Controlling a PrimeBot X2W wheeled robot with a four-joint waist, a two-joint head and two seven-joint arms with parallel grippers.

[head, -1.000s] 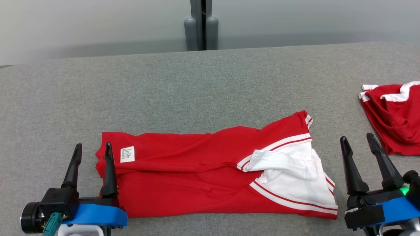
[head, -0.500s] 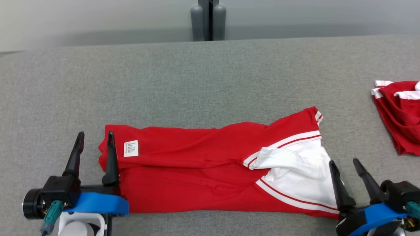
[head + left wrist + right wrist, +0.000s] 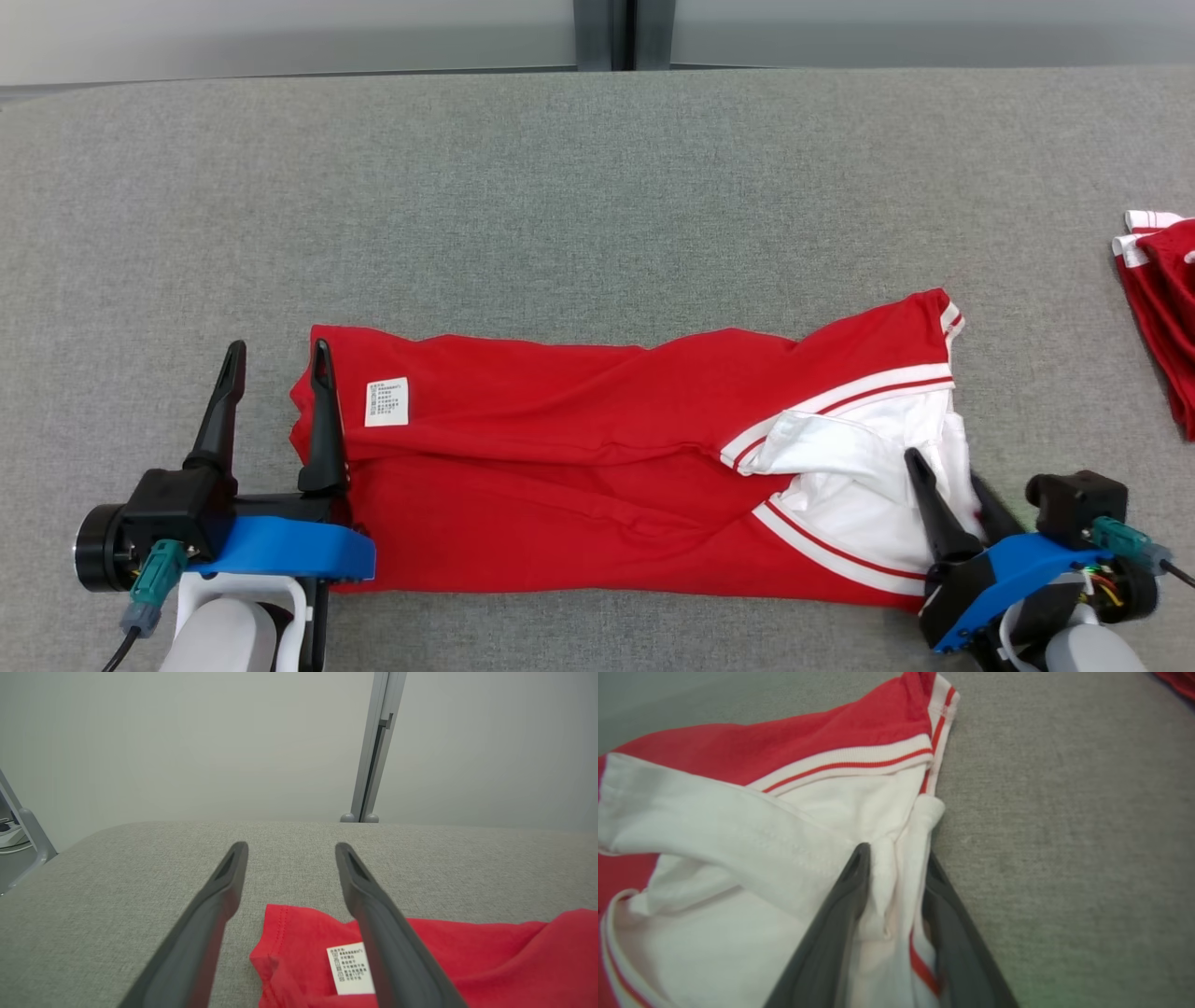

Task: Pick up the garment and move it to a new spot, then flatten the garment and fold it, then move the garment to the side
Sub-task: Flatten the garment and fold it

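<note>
The garment (image 3: 579,467) is a red shirt with white striped trim, lying folded lengthwise across the grey table (image 3: 597,187). My left gripper (image 3: 280,347) stands open at its left end. One finger rests over the red edge beside the white care label (image 3: 386,402), the other over bare table. In the left wrist view the left gripper (image 3: 292,847) has the garment's corner (image 3: 289,952) low between its fingers. My right gripper (image 3: 943,467) straddles the white collar end. In the right wrist view, the right gripper (image 3: 896,854) has a bunched white fold (image 3: 887,877) between its fingers, which still stand apart.
Another red and white garment (image 3: 1162,299) lies at the table's right edge, and its corner (image 3: 1176,676) appears in the right wrist view. A grey post (image 3: 621,33) stands behind the table's far edge, against a pale wall. Bare table lies beyond the garment.
The head camera has tilted down and shifted. My right gripper has moved down onto the garment's white end and its fingers have narrowed around a fold. The left gripper has stayed put.
</note>
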